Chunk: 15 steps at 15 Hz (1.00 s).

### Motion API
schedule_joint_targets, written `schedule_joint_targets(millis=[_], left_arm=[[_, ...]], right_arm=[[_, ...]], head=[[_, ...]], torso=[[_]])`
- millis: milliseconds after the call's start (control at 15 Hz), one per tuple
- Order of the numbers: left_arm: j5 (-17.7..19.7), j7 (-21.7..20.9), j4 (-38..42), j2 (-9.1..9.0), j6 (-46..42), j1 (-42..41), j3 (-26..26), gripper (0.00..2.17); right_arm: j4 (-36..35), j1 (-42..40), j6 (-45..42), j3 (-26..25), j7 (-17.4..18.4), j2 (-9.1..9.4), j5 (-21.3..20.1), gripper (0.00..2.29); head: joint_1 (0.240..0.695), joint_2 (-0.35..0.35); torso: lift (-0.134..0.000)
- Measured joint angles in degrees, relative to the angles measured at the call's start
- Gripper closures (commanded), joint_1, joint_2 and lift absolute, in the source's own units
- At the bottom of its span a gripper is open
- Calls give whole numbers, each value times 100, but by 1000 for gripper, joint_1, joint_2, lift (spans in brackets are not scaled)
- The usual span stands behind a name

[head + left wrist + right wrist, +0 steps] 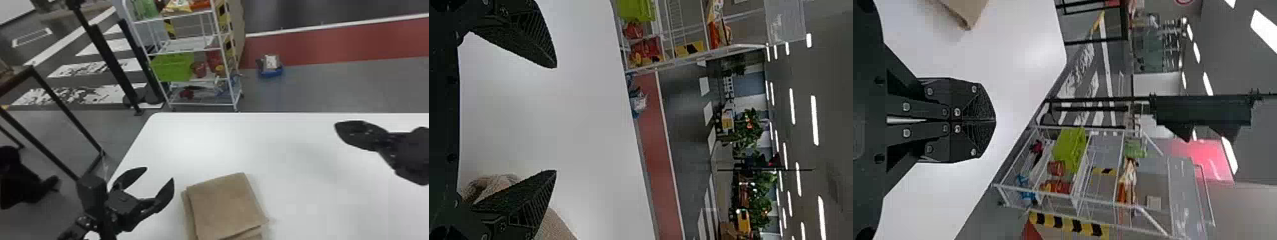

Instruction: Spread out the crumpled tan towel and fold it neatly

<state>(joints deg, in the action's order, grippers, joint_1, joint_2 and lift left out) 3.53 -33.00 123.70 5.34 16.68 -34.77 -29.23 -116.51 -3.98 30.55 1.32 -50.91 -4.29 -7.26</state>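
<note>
The tan towel (pixel 223 204) is laid as a compact, layered square on the near part of the white table (pixel 198 137), between the two grippers and closer to the left. The left gripper (pixel 160 173) is opened wide beside it, and nothing is held; the right gripper (pixel 994 120) is closed tip to tip, well apart from the cloth, with nothing gripped. The folding is judged to be nearly finished — at most, a light squaring-up is called for. A lower layer is left showing along the left side, and more is exposed under the near edge. If these are to be evened, only the top layer should be nudged, low and flat, while the stack is lightly steadied. Hard pressing should be avoided — the layers could be slid apart or a corner rucked up.
</note>
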Motion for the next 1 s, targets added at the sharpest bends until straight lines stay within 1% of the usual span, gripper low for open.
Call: schedule_joint_targets(millis=[67,200,267,333,467,600,800,1000], left_arm=[[-27,16,-43,-26,-75,-29,7,157],[-122,99,-84,-63,-182,-120,6,184],[-212,208,-137,-75,-296,-160,4,184],[-322,348,-213,-79,-426,-177,-6,184],[-650,685,-416,-65,-679,-163,-36,184],[-877,767,-615,-44,-804,-120,-36,184],[-979,757,-838,-36,-851,-13,32,184],[-1141,749,-965,-21,-833,86,230,184]], right_arm=[[-10,-115,-164,-398,-4,-100,268,1875],[-17,-252,-404,-1016,-6,-283,747,1875],[-3,-306,-501,-1267,-14,-390,964,1875],[8,-360,-572,-1439,-35,-472,1123,1875],[10,-474,-673,-1746,-113,-601,1408,1875],[2,-524,-699,-1984,-153,-649,1634,1875],[-16,-533,-703,-2175,-157,-652,1837,1875],[-36,-540,-685,-2289,-200,-647,2055,1875]], head=[[695,350],[695,300],[695,282],[695,260],[695,258],[695,253],[695,233],[695,213]], torso=[[-122],[-122],[-122],[-122],[-122],[-122],[-122],[-122]])
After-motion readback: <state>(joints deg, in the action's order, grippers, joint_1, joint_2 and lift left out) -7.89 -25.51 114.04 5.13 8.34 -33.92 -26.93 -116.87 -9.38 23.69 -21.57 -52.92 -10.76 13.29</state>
